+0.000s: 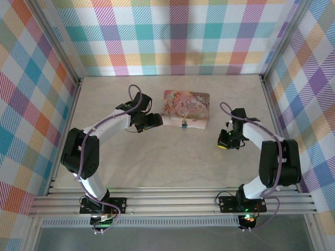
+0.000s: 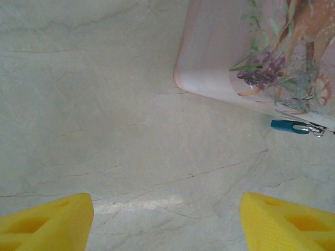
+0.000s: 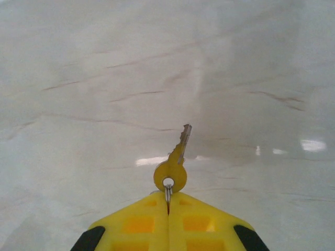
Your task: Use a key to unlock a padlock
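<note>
We see a pale, marble-patterned table [image 1: 172, 157], its surface crossed by thin dark veins and catching a few bright glints of light. Toward the far middle lies a flat pink box [image 1: 186, 108], its lid printed with flowers and a figure. A tiny blue padlock [image 2: 289, 126] with a small metal shackle lies on its side just beside the box's near edge; we cannot tell whether the two touch.

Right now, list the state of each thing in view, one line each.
left gripper: open, empty.
right gripper: shut on the key's ring.
key: held, blade pointing away from the gripper.
pink box: lying flat.
padlock: lying beside the pink box, no key in it.
</note>
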Controlling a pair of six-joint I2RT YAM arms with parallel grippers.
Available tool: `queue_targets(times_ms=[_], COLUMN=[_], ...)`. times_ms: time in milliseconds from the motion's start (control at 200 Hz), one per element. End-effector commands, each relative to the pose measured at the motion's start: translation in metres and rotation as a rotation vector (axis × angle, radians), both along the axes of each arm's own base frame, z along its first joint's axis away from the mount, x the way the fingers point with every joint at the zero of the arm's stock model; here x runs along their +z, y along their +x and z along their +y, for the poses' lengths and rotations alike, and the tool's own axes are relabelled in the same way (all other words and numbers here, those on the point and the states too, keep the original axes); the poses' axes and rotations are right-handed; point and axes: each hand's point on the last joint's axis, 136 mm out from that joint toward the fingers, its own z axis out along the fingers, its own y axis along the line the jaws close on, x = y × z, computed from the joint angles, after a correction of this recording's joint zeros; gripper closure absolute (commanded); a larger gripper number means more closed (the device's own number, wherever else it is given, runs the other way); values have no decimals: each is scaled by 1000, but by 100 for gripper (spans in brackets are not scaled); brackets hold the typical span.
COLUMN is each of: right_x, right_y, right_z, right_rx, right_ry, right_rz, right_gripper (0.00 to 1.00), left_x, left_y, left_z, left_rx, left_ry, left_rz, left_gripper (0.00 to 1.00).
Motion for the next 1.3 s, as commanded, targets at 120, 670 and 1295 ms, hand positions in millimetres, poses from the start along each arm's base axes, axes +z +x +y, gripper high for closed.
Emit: queue_targets(times_ms=[120, 670, 1295], right_x=[78, 179, 162], right_y=[19, -10, -3], right_z=[67, 178, 205], right_rx=[305, 902, 920], right_ry=[196, 204, 149], right_rz=[-340, -930, -857], right_gripper=[100, 100, 100], left_x=[45, 135, 117], left_y=[-3, -23, -42], left_z=[-24, -88, -107], left_rx=[-52, -161, -233], left_ry=[-201, -592, -554], left_rz=[-109, -221, -161], left_gripper=[29, 35, 61])
